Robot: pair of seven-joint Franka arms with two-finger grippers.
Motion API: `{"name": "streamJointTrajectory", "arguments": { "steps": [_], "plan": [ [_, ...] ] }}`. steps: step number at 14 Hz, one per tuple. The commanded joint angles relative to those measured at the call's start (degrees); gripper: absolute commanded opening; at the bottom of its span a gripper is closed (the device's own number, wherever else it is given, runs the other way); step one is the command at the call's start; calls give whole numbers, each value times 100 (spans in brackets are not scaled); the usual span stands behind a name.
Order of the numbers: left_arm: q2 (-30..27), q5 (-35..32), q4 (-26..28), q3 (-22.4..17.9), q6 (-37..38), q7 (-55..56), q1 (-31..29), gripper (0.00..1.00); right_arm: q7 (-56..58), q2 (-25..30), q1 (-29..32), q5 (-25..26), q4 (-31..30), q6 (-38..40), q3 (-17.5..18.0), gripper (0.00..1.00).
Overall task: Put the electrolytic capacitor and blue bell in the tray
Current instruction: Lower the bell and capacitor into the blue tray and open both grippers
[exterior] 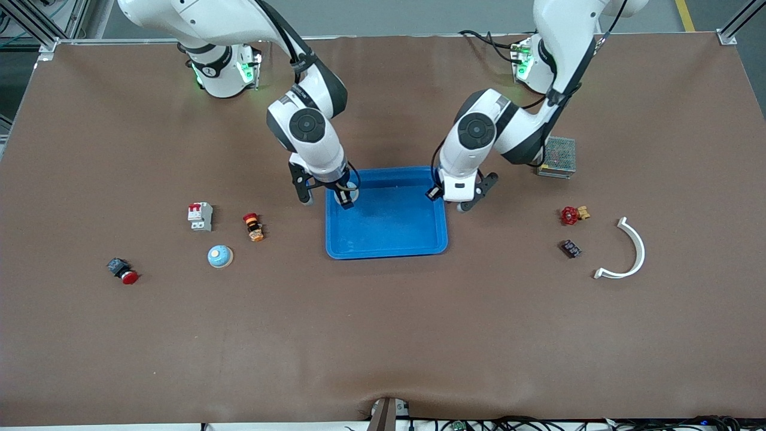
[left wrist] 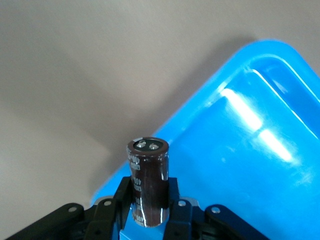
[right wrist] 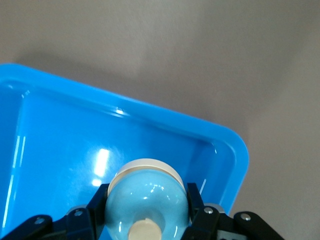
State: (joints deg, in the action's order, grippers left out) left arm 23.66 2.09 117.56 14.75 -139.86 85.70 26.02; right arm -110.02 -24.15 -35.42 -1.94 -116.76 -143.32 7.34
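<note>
The bright-blue tray lies mid-table. My left gripper hangs over the tray's edge at the left arm's end. In the left wrist view it is shut on the dark brown electrolytic capacitor, held upright over the tray's corner. My right gripper hangs over the tray's edge at the right arm's end. In the right wrist view it is shut on the light-blue bell above the tray floor. Only the capacitor is hidden in the front view.
A second light-blue domed bell, a breaker, a red-yellow button and a red push button lie toward the right arm's end. A red valve, a dark module, a white curved piece and a mesh box lie toward the left arm's end.
</note>
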Motion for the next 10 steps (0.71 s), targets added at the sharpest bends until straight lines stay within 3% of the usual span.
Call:
{"name": "streamJointTrajectory", "arguments": {
  "steps": [1,10],
  "plan": [
    [533,-7,-637,-51,81,499,298,0,-213,69,-202,-17,-93,-64,-66,0],
    [1096,-42,-946,-51,11,526,343,0,-213,-370,-237,62,-93,-609,-119,0]
  ]
}}
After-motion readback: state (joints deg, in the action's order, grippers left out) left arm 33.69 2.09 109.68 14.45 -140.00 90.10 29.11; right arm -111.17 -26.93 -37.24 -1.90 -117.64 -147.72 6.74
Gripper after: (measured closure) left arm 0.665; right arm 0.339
